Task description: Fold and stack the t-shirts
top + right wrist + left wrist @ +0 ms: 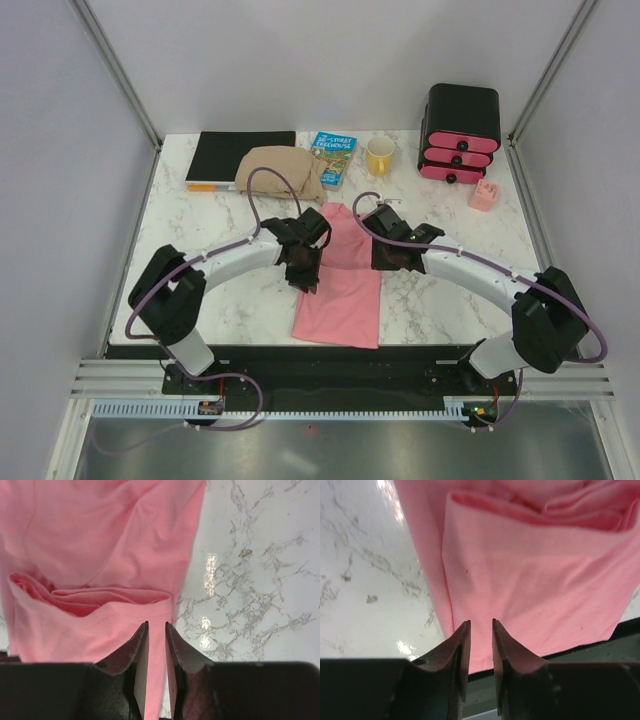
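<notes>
1. Salmon-pink t-shirt (345, 290) is laid at centre of table (440, 315), betw. the two arms. It is folded lengthwise into a long strip w/ its near hem close to the table's near edge.
2. Left fingers (461, 647): narrow gap, set low over the shirt's left side by a folded-over flap. No cloth is seen pinched.
3. Right fingers (140, 647): narrow gap also, set over the right edge by a rucked fold. Nothing is held.
4. Handling (judged): thin, soft, v. light cloth, limp and not fragile. Sag and drape are expected once lifted, and the layers are likely to slide apart.
5. Grip pts (judged): far-end corners are best pinched through all layers, one per side. A mid-panel pinch is to be avoided, as only the top layer wd be taken.
6. Risk: smooth marble gives little friction, so the strip may be dragged instead of folded.
7. Beige cloth bundle (280, 170) is seen at the far side by a black notebook (240, 155). Whether it is a shirt cannot be told.
</notes>
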